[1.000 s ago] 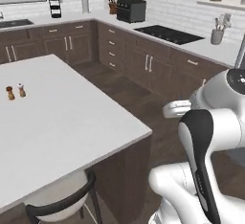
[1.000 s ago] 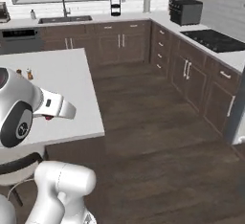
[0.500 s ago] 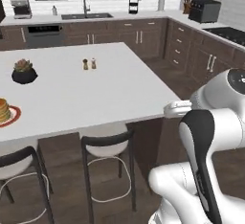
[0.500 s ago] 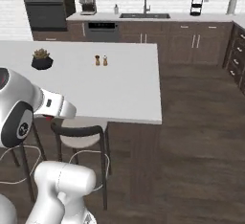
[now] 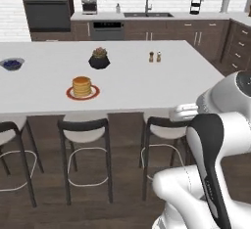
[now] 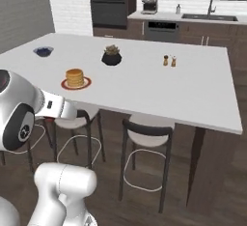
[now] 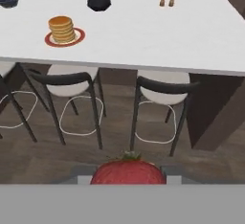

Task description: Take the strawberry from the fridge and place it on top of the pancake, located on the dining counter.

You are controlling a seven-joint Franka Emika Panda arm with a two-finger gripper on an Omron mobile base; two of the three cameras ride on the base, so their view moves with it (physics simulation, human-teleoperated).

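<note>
Strawberry (image 7: 128,171) is sitting at the bottom of the hand view, red with a green cap on top, and the gripper (image 7: 128,174) is pinching it, jaws closed on its sides, fingertips mostly hidden behind the berry. It is hanging high over the dark wood floor (image 7: 119,146), well short of the dining counter (image 5: 127,83). Counter is stretching wide and white across all three views, dark brown base showing at its right end. Three stools (image 5: 87,145) with black frames and pale round seats are tucking under the near edge. White arm (image 5: 215,145) is rising at lower right in the left base view, lower left in the right base view. On the counter, the pancake (image 5: 82,86) stack is resting on a red-orange plate (image 5: 94,94) near the front edge, left of centre. Behind it a black pot (image 5: 99,59) with a plant is standing toward the middle. A grey bowl (image 5: 12,64) of blue berries is sitting far left. Two small shakers (image 5: 155,57) are standing side by side further right, well apart from the plate. Back wall is showing an oven, a sink and dark cabinets.
</note>
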